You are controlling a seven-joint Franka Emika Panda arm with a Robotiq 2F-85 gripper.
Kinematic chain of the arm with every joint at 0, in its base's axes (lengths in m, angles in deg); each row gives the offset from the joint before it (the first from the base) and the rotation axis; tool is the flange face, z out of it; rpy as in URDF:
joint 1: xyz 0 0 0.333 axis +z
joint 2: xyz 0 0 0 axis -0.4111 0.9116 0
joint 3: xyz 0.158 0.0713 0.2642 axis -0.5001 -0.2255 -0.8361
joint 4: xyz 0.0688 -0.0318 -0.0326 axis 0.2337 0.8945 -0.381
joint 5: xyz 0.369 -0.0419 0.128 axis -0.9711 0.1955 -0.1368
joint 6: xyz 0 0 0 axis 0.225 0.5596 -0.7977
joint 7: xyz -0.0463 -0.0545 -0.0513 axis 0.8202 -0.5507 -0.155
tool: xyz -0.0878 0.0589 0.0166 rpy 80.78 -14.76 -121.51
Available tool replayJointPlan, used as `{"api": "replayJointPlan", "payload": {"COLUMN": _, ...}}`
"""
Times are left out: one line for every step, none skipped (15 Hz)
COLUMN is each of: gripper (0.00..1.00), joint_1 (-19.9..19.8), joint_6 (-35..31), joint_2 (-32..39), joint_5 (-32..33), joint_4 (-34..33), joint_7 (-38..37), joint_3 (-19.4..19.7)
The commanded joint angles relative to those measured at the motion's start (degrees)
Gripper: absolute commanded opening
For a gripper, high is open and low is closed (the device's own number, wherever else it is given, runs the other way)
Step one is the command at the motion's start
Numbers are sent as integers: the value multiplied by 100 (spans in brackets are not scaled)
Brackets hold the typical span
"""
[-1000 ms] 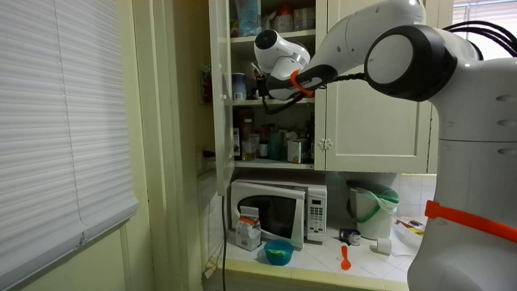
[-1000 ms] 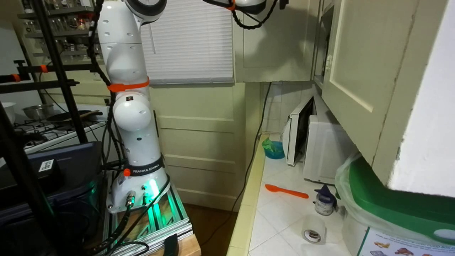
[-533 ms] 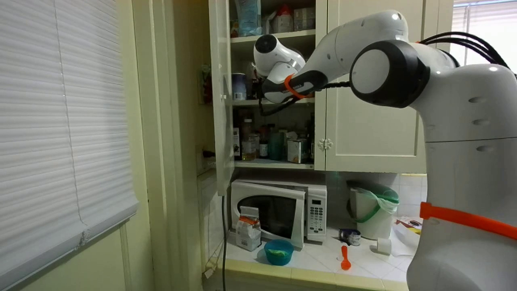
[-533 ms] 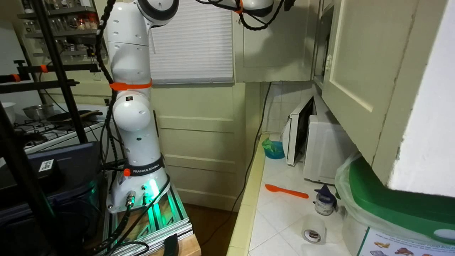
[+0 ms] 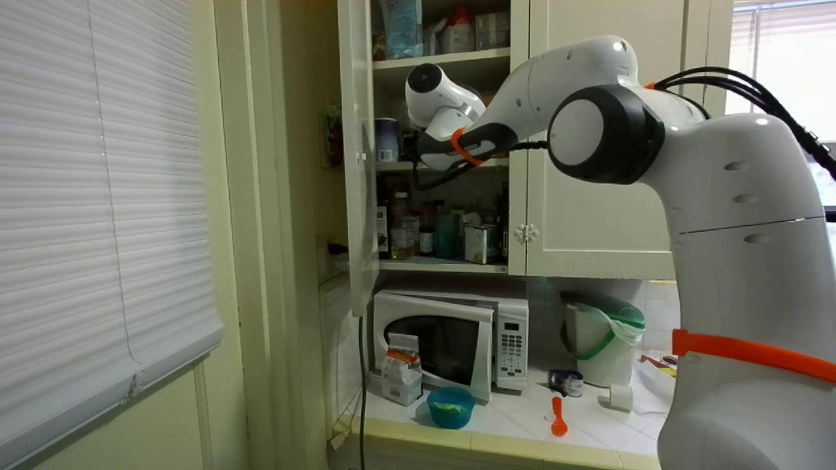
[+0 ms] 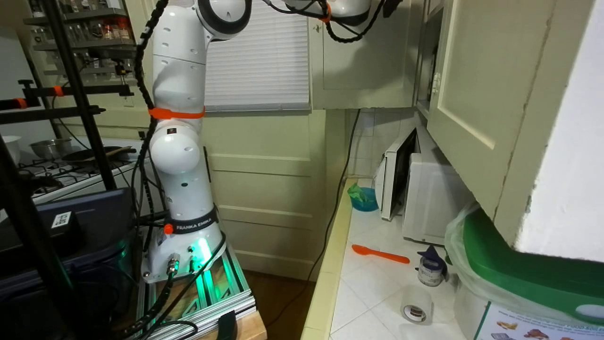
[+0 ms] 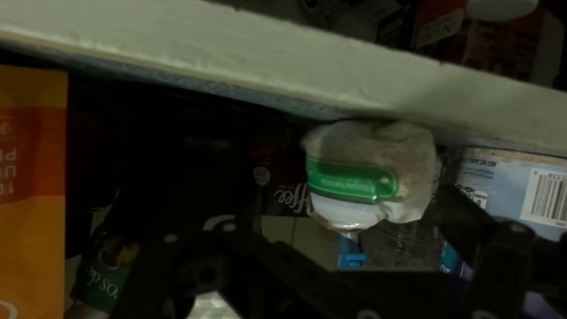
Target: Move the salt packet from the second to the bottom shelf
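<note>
The wrist view stands upside down. A pale packet with a green band point(image 7: 374, 177), which looks like the salt packet, stands upright at the front of the second shelf point(image 7: 212, 55); its board also shows in an exterior view point(image 5: 395, 166). My gripper point(image 7: 341, 212) is dark and open. One finger lies on each side of the packet, with a visible gap on the right side; contact on the left is unclear. The gripper is mostly hidden behind the arm in an exterior view. The bottom shelf point(image 5: 444, 266) holds bottles, jars and a box at its front.
A blue canister point(image 7: 496, 186) stands close beside the left finger; it also shows in an exterior view point(image 5: 386, 140). An orange bag point(image 7: 31, 177) and a dark coffee pack point(image 7: 283, 195) stand nearby. The open cupboard door point(image 5: 359, 163) is close. A microwave point(image 5: 450, 339) is below.
The arm has come forward toward the cupboard and slightly down, its wrist shifting a little left toward the blue canister. The objects on the shelves and counter look unmoved.
</note>
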Motion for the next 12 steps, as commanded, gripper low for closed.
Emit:
{"api": "replayJointPlan", "payload": {"gripper": 100, "joint_1": 17, "joint_6": -14, "joint_2": 344, "joint_5": 73, "joint_4": -416, "joint_7": 56, "joint_3": 10}}
{"api": "replayJointPlan", "payload": {"gripper": 100, "joint_1": 26, "joint_6": 11, "joint_2": 405, "joint_5": 103, "joint_4": -483, "joint_7": 46, "joint_3": 16}}
{"api": "replayJointPlan", "payload": {"gripper": 100, "joint_1": 22, "joint_6": 14, "joint_2": 454, "joint_5": 82, "joint_4": -521, "joint_7": 75, "joint_3": 7}}
{"api": "replayJointPlan", "payload": {"gripper": 78, "joint_1": 26, "joint_6": 45, "joint_2": 497, "joint_5": 70, "joint_4": -566, "joint_7": 92, "joint_3": 2}}
{"api": "replayJointPlan", "payload": {"gripper": 73, "joint_1": 28, "joint_6": 54, "joint_2": 535, "joint_5": 59, "joint_4": -601, "joint_7": 98, "joint_3": -1}}
{"api": "replayJointPlan", "payload": {"gripper": 66, "joint_1": 27, "joint_6": 58, "joint_2": 563, "joint_5": 42, "joint_4": -622, "joint_7": 108, "joint_3": -6}}
{"api": "replayJointPlan", "payload": {"gripper": 58, "joint_1": 28, "joint_6": 64, "joint_2": 588, "joint_5": 32, "joint_4": -649, "joint_7": 116, "joint_3": -12}}
{"api": "replayJointPlan", "payload": {"gripper": 49, "joint_1": 27, "joint_6": 63, "joint_2": 605, "joint_5": 14, "joint_4": -666, "joint_7": 137, "joint_3": -22}}
{"api": "replayJointPlan", "payload": {"gripper": 42, "joint_1": 31, "joint_6": 71, "joint_2": 607, "joint_5": 6, "joint_4": -665, "joint_7": 151, "joint_3": -28}}
{"api": "replayJointPlan", "payload": {"gripper": 34, "joint_1": 39, "joint_6": 96, "joint_2": 591, "joint_5": 11, "joint_4": -652, "joint_7": 130, "joint_3": -28}}
{"api": "replayJointPlan", "payload": {"gripper": 27, "joint_1": 26, "joint_6": 100, "joint_2": 551, "joint_5": -48, "joint_4": -601, "joint_7": 159, "joint_3": -50}}
{"api": "replayJointPlan", "payload": {"gripper": 20, "joint_1": 21, "joint_6": 112, "joint_2": 511, "joint_5": -88, "joint_4": -556, "joint_7": 168, "joint_3": -63}}
